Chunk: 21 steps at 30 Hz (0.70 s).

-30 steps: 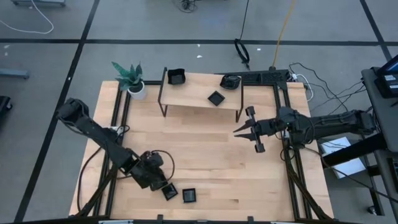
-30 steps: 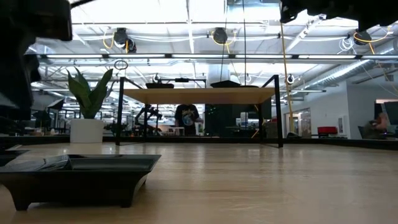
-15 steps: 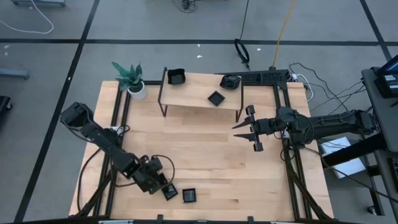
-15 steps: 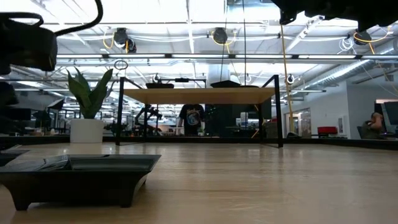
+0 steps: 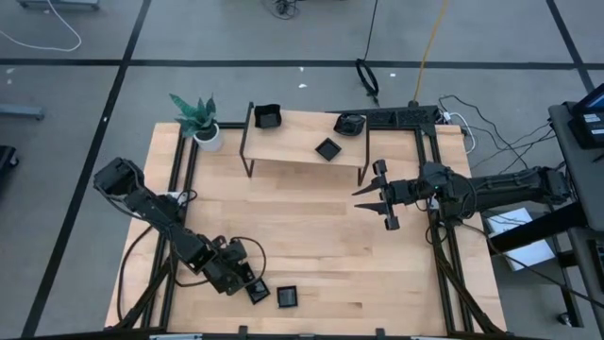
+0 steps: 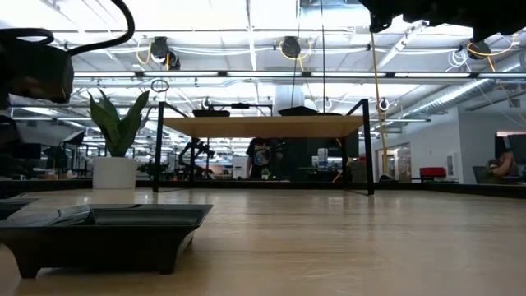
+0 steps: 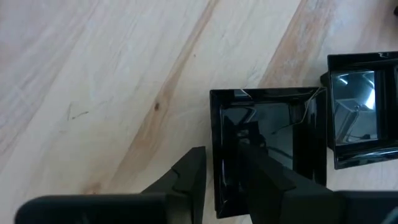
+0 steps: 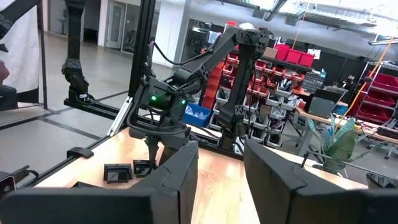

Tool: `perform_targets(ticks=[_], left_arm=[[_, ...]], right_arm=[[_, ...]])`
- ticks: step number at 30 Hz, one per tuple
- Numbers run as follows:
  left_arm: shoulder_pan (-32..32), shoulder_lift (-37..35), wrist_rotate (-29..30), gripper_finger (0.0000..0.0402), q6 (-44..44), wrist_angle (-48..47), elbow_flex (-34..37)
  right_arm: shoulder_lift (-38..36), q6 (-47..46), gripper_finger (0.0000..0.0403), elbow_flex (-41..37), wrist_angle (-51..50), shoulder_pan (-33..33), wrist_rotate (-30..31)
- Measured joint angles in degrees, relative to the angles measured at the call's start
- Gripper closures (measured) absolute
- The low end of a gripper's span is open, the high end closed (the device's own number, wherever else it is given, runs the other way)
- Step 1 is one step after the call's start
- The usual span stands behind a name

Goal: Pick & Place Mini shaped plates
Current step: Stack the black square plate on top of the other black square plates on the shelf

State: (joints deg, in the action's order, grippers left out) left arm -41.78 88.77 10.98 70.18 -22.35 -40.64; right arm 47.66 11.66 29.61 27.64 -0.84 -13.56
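Two black glossy square plates lie flat on the table near its near edge: one [image 5: 259, 293] under my left gripper [image 5: 250, 283], the other [image 5: 287, 297] just to its right. In the left wrist view the first plate [image 7: 273, 137] sits at my left gripper [image 7: 219, 155], with the second [image 7: 364, 118] beside it. Three more black plates [image 5: 267, 116] [image 5: 327, 148] [image 5: 350, 123] rest on a raised wooden shelf [image 5: 293, 156] at the far side. My right gripper [image 5: 359, 196] hangs open and empty, right of centre above the table. My left gripper has one side rim [image 7: 217, 134] of the square plate between its two fingers, one finger [image 7: 189, 177] outside the plate and the other [image 7: 267, 180] inside the dish. The fingers come from above, slanting down. The plate lies flat on the table.
A potted green plant [image 5: 198, 118] stands at the far left corner. The shelf's black legs [image 5: 247, 156] stand on the table. The low view shows the near plate [image 6: 103, 230] close up. A person [image 6: 263, 160] stands in the room behind. Bare wood lies mid-table.
My left arm has sunk and its gripper has gone slightly toward the table's near edge, down onto the square plate. Both near plates stay where they were.
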Motion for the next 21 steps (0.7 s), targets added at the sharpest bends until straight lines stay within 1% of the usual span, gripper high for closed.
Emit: perform_targets(ticks=[21], left_arm=[[0.07, -0.62, 0.67, 0.031, -0.38, -0.19, -0.02]], right_arm=[[0.0, 0.13, 0.0282, 0.02, 0.02, 0.0, -0.02]])
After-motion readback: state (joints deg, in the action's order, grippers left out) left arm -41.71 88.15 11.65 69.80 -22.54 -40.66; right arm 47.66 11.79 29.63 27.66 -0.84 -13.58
